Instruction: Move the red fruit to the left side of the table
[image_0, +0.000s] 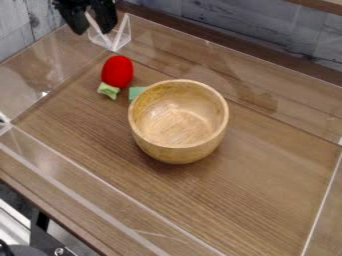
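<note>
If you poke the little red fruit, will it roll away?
Probably a bit. The small matte red toy fruit looks round, so it could roll or slip. Its green leafy base might stop it soon. It looks light, being far smaller than the round wooden bowl.
</note>
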